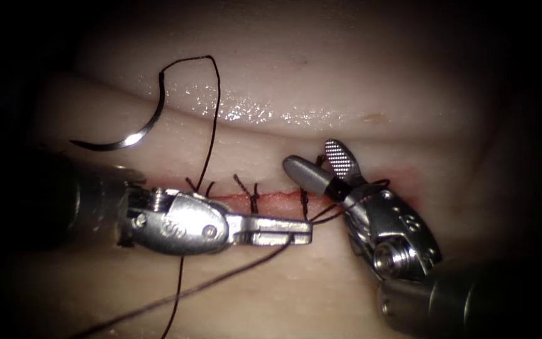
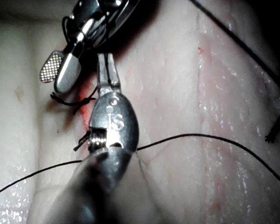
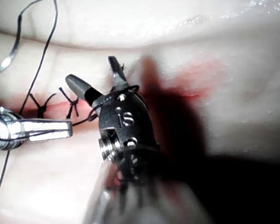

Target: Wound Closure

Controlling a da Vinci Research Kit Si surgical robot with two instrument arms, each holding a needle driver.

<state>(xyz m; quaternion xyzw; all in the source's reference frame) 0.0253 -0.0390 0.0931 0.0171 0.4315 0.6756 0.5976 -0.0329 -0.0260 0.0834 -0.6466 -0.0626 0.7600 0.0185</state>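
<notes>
The curved needle [image 1: 134, 135] lies free on the tissue [image 1: 321, 75] to the upper left of the cut [image 1: 274, 198], not in the tissue and held by no tool. Its black thread [image 1: 216, 107] arcs up and drops to the cut's left end. My left tool [image 1: 303, 233] lies along the cut's near edge, jaws shut on the thread at their tip [image 2: 105, 60]. From there a short strand runs to my right tool [image 1: 312, 157], whose jaws stand open over the cut's right part with nothing between them. The thread is looped around its neck [image 3: 126, 91].
Several dark stitches [image 1: 253, 196] cross the cut, with short cut ends standing up. Red fluid [image 1: 403, 182] stains the tissue by the cut's right end. A long strand [image 1: 177, 295] trails from the left tool's tip toward the lower left. A glossy fold [image 1: 252, 113] runs behind the cut.
</notes>
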